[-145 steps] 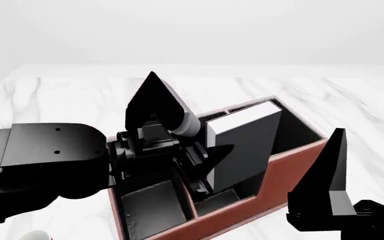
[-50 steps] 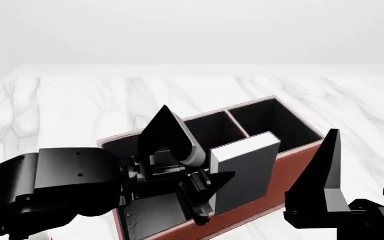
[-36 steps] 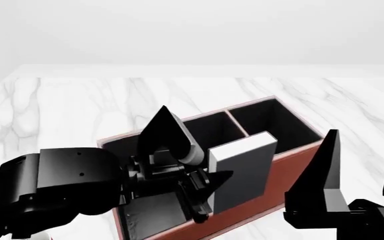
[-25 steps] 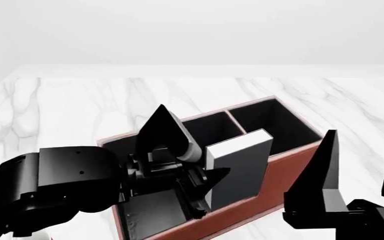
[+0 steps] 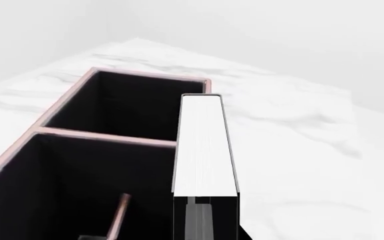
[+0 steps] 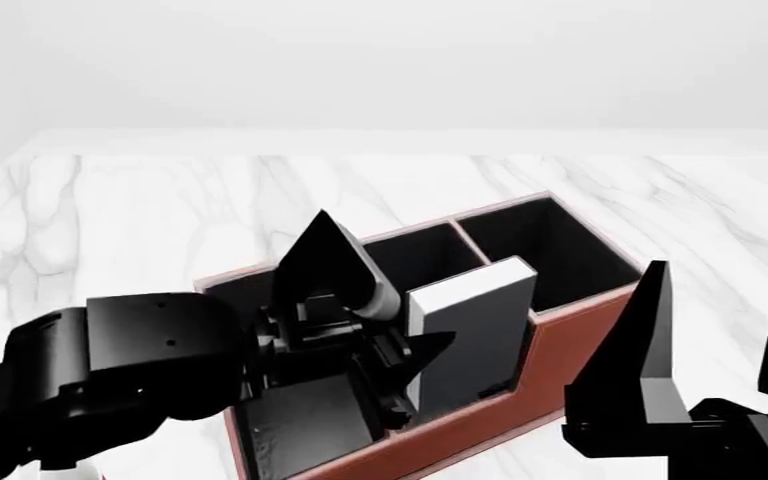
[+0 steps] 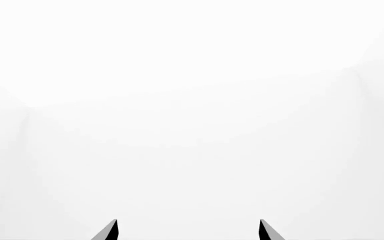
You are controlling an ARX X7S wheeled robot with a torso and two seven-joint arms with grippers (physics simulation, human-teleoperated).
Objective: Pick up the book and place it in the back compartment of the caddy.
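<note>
The book [image 6: 471,345], black-covered with white page edges, stands upright over the middle section of the reddish-brown caddy [image 6: 584,330]. My left gripper [image 6: 411,330] is shut on it from the left. The book's lower end is level with the low near wall; I cannot tell whether it is inside the back compartment. In the left wrist view the book's page edge [image 5: 202,145] runs away from the camera beside the caddy's black-lined cells [image 5: 92,180], with a low crossbar [image 5: 116,217] below. My right gripper [image 6: 724,290] is raised at the lower right, open, and it shows empty in its wrist view [image 7: 188,222].
The caddy stands slantwise on a white marble table [image 6: 157,200]. Its tall end cell [image 6: 544,250] lies to the right of the book. My bulky left arm [image 6: 117,370] covers the caddy's left end. A plain white wall stands behind the table.
The left gripper has carried the book a little up and to the left, from in front of the caddy's near wall to over its middle section. The right gripper has barely moved.
</note>
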